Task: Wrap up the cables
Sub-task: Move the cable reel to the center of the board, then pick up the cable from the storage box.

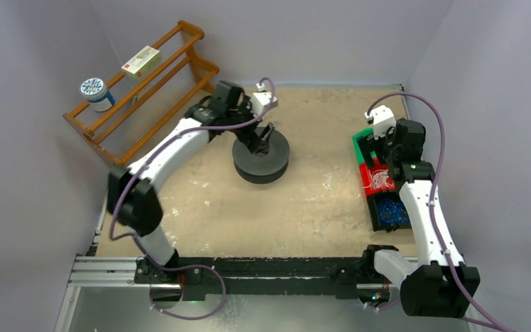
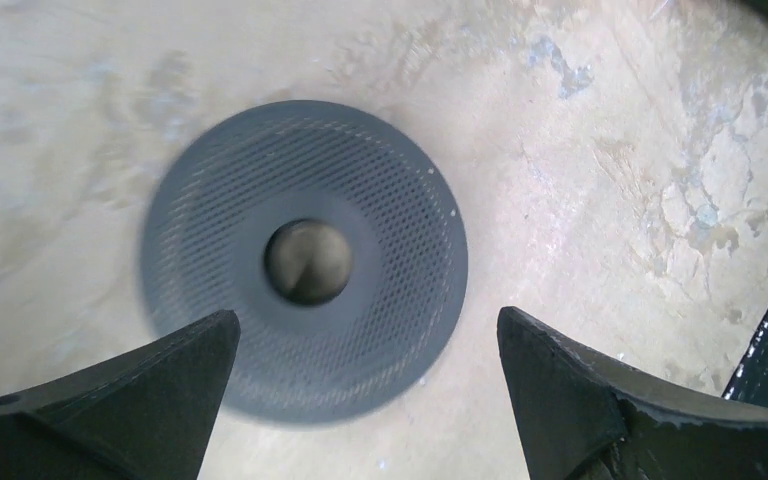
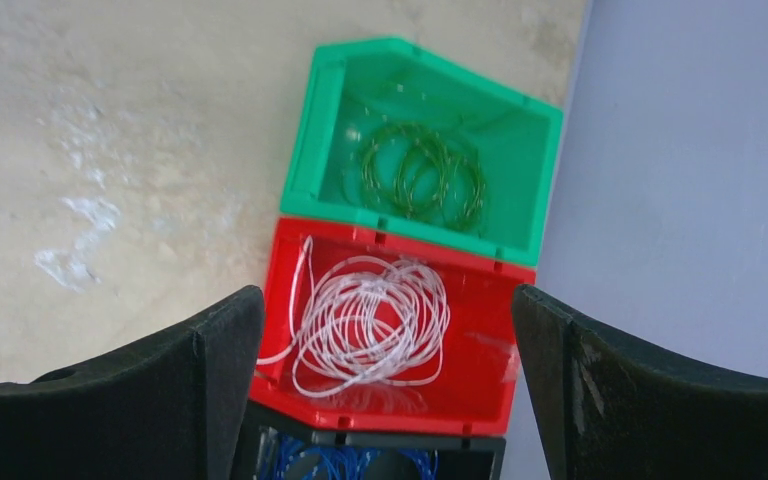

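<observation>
The cables [image 3: 370,320] are a loose coil of thin whitish wire lying in a red bin [image 3: 480,400] at the table's right edge; they also show in the top view [image 1: 380,178]. My right gripper [image 3: 388,300] hangs open above the red bin, holding nothing and not touching the cables. A dark grey perforated spool [image 2: 305,260] with a centre hole lies flat on the table at mid-table in the top view [image 1: 261,158]. My left gripper [image 2: 367,330] is open and empty well above the spool.
A green bin [image 3: 310,150] holding a greenish wire coil [image 3: 425,175] sits beyond the red bin. A black bin with blue wires [image 1: 389,211] sits nearer. A wooden rack [image 1: 173,76] with a box [image 1: 142,61] and a tub [image 1: 95,92] stands back left. The wall is close on the right.
</observation>
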Controlling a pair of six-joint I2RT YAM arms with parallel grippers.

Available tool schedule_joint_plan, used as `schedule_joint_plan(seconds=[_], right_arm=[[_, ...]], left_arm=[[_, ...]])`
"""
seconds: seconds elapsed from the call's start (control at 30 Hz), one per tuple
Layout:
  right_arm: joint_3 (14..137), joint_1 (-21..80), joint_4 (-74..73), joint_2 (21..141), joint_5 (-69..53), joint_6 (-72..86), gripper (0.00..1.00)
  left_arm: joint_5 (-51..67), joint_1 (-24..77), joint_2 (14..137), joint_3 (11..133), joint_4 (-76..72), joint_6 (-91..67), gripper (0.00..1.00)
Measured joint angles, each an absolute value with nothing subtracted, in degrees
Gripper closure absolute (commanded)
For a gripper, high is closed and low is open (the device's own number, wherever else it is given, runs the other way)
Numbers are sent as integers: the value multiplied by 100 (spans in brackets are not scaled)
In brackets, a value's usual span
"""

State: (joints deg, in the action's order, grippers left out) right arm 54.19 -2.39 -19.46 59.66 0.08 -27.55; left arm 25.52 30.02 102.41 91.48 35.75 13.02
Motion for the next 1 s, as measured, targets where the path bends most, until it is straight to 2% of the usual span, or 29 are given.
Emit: schedule_joint_plan(seconds=[0.23, 0.37, 0.53, 0.73, 1.0], right_arm=[[5148, -373, -2246, 6163, -69, -3247, 8], [4792, -370, -2209, 6082, -303, -3736, 10], [4574, -370, -1876, 6274, -362, -3868, 21], [4383, -370, -1634, 6764, -659, -4156, 12], [3656, -370, -1623, 6324, -727, -4862, 6]], left_arm=[[2661, 2027, 8023, 7524, 3673, 2005, 1], [2814, 1590, 7723, 6377, 3780, 2324, 1], [3127, 1614, 7734, 5680, 3988, 2517, 1], [3232, 1614, 7666, 5500, 3763, 2622, 1], [3262, 1612, 7686, 5271, 3590, 2670, 1]])
